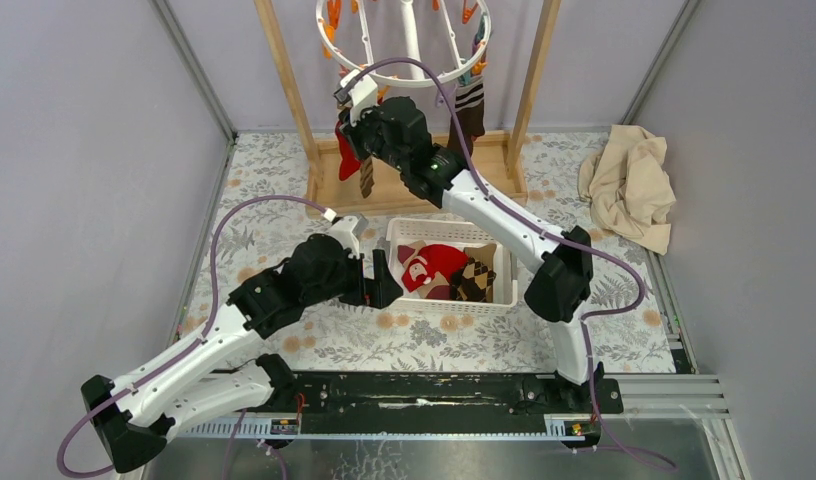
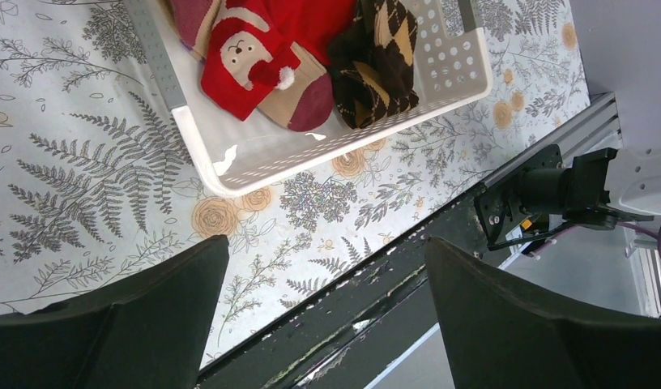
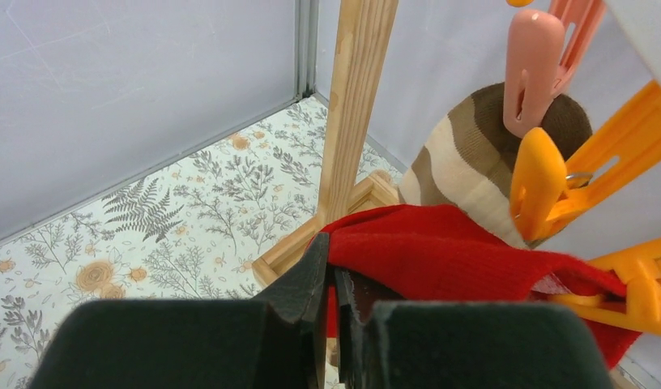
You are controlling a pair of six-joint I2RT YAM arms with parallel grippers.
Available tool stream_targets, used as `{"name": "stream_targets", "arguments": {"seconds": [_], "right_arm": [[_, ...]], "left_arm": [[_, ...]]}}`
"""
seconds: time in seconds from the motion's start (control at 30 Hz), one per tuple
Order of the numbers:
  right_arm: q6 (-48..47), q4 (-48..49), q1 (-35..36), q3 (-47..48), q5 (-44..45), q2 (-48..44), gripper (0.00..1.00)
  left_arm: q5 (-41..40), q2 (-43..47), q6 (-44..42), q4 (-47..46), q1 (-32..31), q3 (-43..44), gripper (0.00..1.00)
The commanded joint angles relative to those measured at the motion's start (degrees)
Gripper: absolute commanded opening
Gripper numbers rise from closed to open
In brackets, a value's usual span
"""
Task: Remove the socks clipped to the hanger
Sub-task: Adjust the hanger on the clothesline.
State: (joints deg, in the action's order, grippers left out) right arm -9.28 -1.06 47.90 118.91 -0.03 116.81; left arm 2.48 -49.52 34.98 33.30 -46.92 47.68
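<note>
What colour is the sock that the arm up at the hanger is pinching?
Red; the right wrist view shows the sock best, pinched in the right tool.

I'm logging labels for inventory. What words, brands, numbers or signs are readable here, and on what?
No text can be read anywhere.
Santa sock: a face picture, no words.
Argyle sock: pattern only.
Clips, basket: no visible marking.

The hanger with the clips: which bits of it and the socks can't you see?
- Hanger: top view's upper edge cuts off its far part.
- Red sock: right wrist view, the right gripper and picture edge hide its lower part.
- Basket: left wrist view's upper edge cuts off its socks.
</note>
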Motion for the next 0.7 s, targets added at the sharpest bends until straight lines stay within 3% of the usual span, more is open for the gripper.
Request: {"name": "stream_targets", "arguments": {"seconds": [0.0,0.23,0.37,0.53,0.67], "right_arm": [[-1.2,2.3,0.5,4.5,0.4,1.0,0.1],[-1.5,1.7,0.4,5.8,1.3,2.7,0.15],[-0.9,1.5,0.4,3.6,0.2,0.4,0.45],[-1.0,-1.1,0.4,-0.8,0.6,-3.5,0.59],[0.3,-2.7,0.4,-6.0,0.2,-8.3,0.64]], "left_arm": [[-1.4,0.7,-1.3,0.8,-0.4,0.8,0.98],[-1.8,1.2,-1.3,1.6,-0.4,1.5,0.98],[-2.2,1.7,-1.2,2.1,-0.3,1.8,0.98],[-2.0,2.4,-0.6,2.4,-0.3,2.3,0.99],[-1.7,3.7,0.3,2.5,-0.3,2.1,0.99]]}}
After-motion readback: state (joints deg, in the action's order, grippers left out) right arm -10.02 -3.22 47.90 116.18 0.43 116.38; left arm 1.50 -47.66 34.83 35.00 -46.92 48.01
